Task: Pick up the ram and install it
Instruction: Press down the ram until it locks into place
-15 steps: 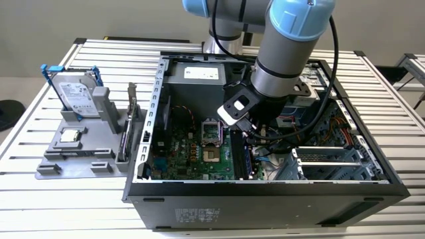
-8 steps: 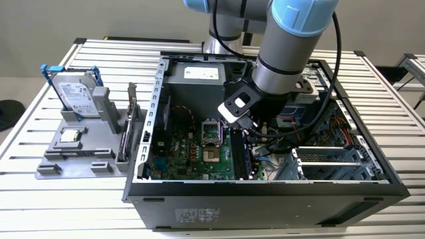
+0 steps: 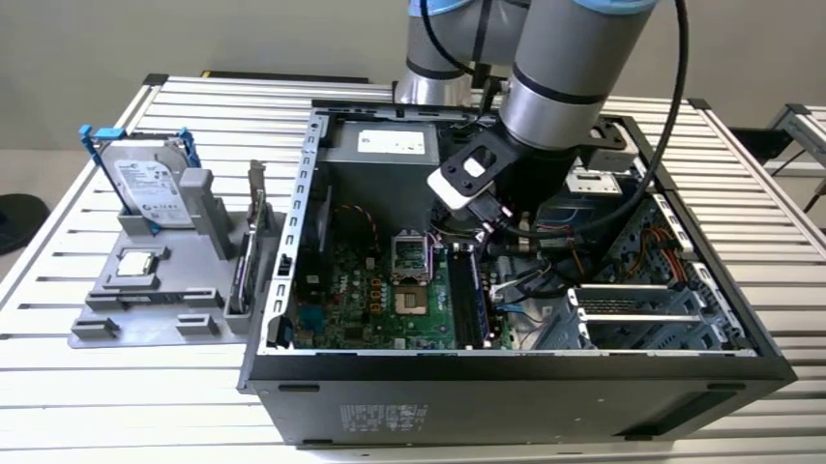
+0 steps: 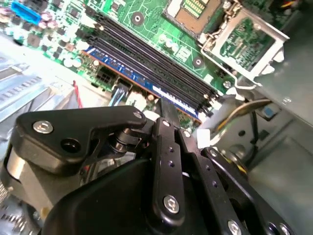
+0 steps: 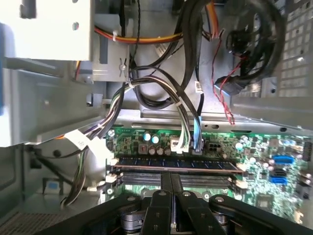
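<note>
The ram is a thin blue-green stick standing on edge in the outermost memory slot of the green motherboard. It also shows in the first wrist view as a dark blue strip, and in the exterior view as a dark stick to the right of the processor socket. My gripper is inside the open computer case, directly over the ram's top edge near one end. Its two black fingers are shut side by side, with their tips above that edge. They do not clamp the stick's faces.
Bundled cables and a metal drive cage crowd the case beside the arm. The open processor socket lies beside the memory slots. Outside the case, on the exterior view's left, a grey holder carries a hard drive and a card.
</note>
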